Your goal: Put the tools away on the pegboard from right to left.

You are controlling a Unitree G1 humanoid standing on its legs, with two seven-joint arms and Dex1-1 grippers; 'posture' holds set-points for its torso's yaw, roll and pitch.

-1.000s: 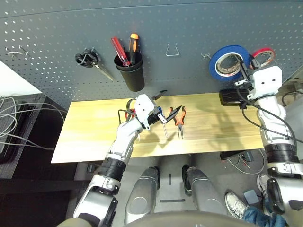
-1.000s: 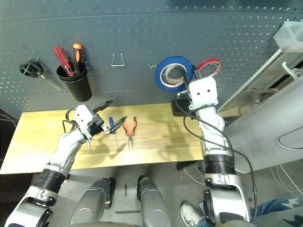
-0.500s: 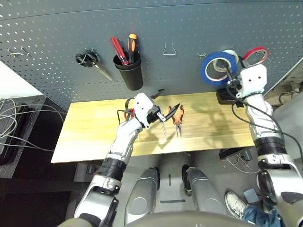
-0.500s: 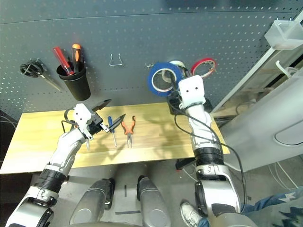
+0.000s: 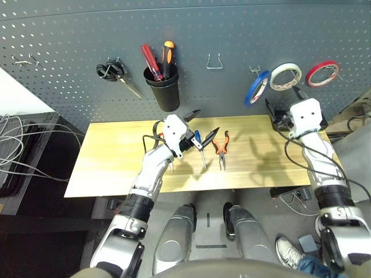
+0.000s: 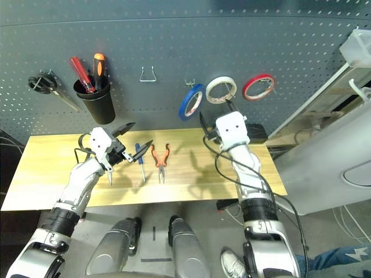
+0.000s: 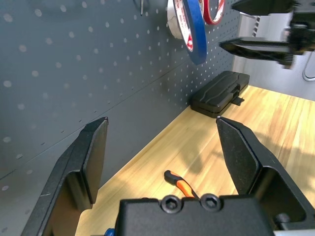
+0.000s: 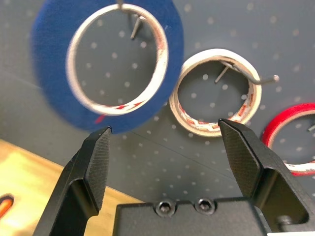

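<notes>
Scissors (image 5: 155, 138) mostly hidden behind left gripper (image 5: 196, 124) | both grippers spread, empty | right gripper (image 8: 167, 142)

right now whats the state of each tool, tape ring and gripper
blue tape ring: hung on a pegboard hook, tilted
white tape ring: on its hook
red tape ring: on its hook
pliers: lying on the table, closed
blue-handled screwdriver: lying on the table
black-handled scissors: hanging on the pegboard
black cup: holding two screwdrivers
left gripper: open, empty
right gripper: open, empty
</notes>
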